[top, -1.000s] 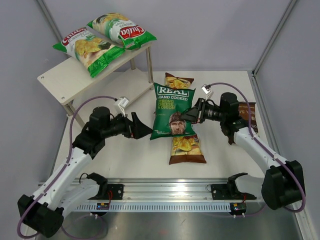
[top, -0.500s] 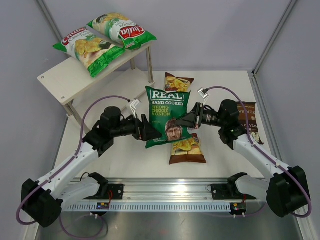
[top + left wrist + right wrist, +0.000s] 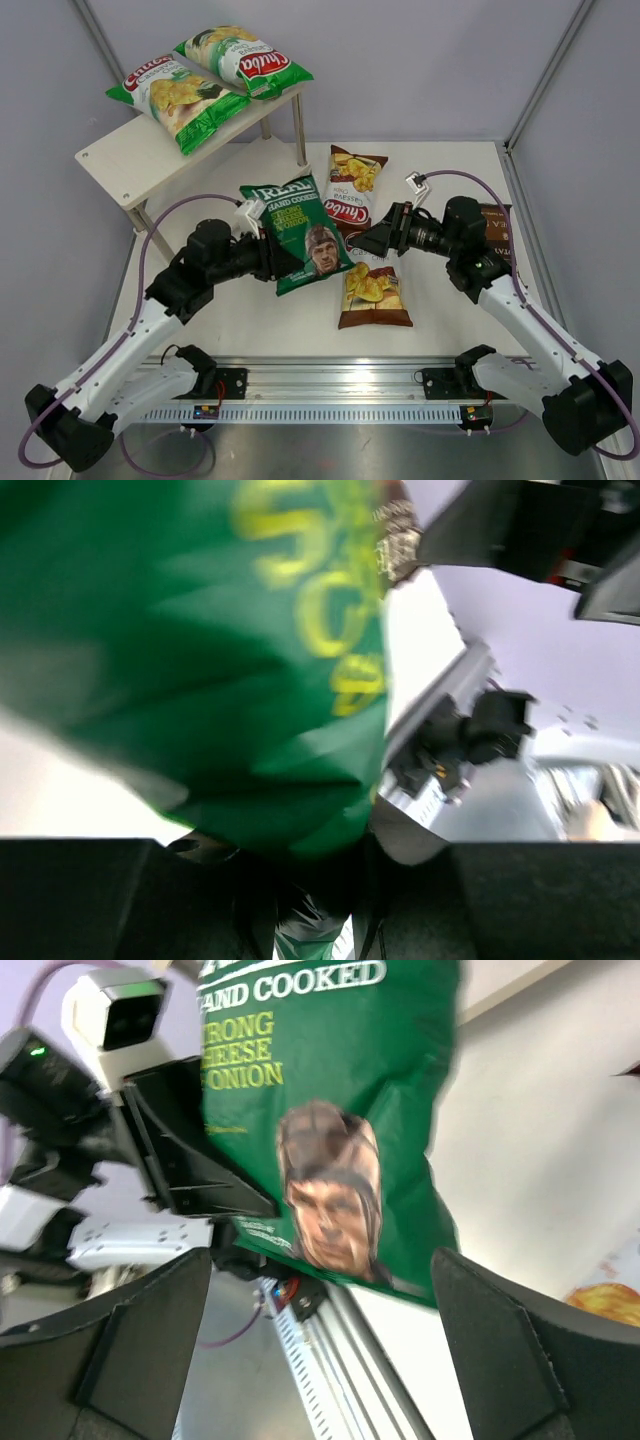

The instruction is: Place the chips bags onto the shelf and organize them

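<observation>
The dark green chips bag with a man's face [image 3: 300,232] hangs tilted above the table. My left gripper [image 3: 270,262] is shut on its lower left edge. In the left wrist view the green bag [image 3: 200,660] fills the upper left of the frame, pinched in the left gripper [image 3: 300,885]. My right gripper [image 3: 372,240] stands open just right of the bag, touching nothing. From the right wrist, the bag [image 3: 330,1110] hangs beyond the wide-apart right gripper [image 3: 320,1360]. Two green-white bags [image 3: 178,98] [image 3: 243,58] lie on the shelf [image 3: 120,160]. Two brown bags [image 3: 352,190] [image 3: 372,290] lie on the table.
A dark brown bag [image 3: 498,228] lies at the right, partly under my right arm. The shelf's thin legs [image 3: 299,130] stand at the table's back left. A metal rail [image 3: 340,385] runs along the near edge. Grey walls close in the back and sides.
The right gripper opened and let go of the dark green bag. The left gripper closed on it and carried it left, uncovering the upper brown bag.
</observation>
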Motion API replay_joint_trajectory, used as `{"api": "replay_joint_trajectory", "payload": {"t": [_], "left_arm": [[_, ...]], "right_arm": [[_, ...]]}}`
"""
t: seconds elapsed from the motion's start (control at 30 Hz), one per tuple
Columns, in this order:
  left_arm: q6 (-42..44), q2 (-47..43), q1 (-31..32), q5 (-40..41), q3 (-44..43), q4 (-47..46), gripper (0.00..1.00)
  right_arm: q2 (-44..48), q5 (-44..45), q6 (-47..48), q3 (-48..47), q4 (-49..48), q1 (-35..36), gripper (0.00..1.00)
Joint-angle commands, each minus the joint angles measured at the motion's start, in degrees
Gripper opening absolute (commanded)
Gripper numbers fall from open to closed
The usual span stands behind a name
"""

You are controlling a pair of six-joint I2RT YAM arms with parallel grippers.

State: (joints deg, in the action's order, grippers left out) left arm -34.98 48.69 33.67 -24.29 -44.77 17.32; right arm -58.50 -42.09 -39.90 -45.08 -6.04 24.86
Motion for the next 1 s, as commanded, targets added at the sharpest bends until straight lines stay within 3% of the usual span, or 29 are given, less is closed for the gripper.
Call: {"api": "replay_joint_trajectory", "payload": {"t": [0.0, 0.27, 0.43, 0.6, 0.67, 0.73, 0.77, 0.8, 0.9, 0.97], "left_arm": [[3.69, -3.68, -0.27, 9.69, -8.64, 5.78, 0.19], [10.02, -4.83, -0.27, 16.73, -27.63, 21.51, 0.20], [12.47, 0.16, -0.27, 26.21, -42.74, 30.81, 0.20], [13.97, 10.88, -1.41, 42.44, -69.43, 42.86, 0.24], [14.76, 16.93, -4.03, 44.07, -77.62, 48.67, 0.25], [15.20, 20.64, -7.72, 41.36, -88.17, 51.93, 0.26], [15.29, 23.79, -14.01, 38.65, -91.08, 52.63, 0.27], [15.12, 25.04, -18.42, 30.62, -94.15, 53.51, 0.27], [13.63, 26.11, -33.55, 13.12, -88.86, 49.24, 0.23], [13.01, 25.85, -43.62, 6.66, -86.63, 47.20, 0.22]], "right_arm": [[2.51, 10.07, 7.20, -4.84, 11.65, 0.27, 1.00], [4.36, 14.75, 10.90, -4.05, 16.94, 0.19, 1.00], [4.18, 14.93, 11.33, -3.96, 17.03, 0.27, 1.00], [4.10, 14.31, 11.95, -4.23, 17.12, 0.19, 0.99], [4.18, 14.05, 12.04, -4.05, 17.03, 0.27, 0.99], [4.45, 13.52, 12.21, -3.96, 17.21, 0.19, 1.00], [4.45, 13.52, 12.39, -3.96, 17.47, 0.27, 1.00], [4.71, 13.43, 12.65, -4.05, 17.99, 0.19, 0.99], [5.50, 13.61, 13.88, -4.58, 19.66, 0.19, 0.99], [5.94, 13.87, 14.50, -4.84, 20.45, 0.19, 1.00]]}}
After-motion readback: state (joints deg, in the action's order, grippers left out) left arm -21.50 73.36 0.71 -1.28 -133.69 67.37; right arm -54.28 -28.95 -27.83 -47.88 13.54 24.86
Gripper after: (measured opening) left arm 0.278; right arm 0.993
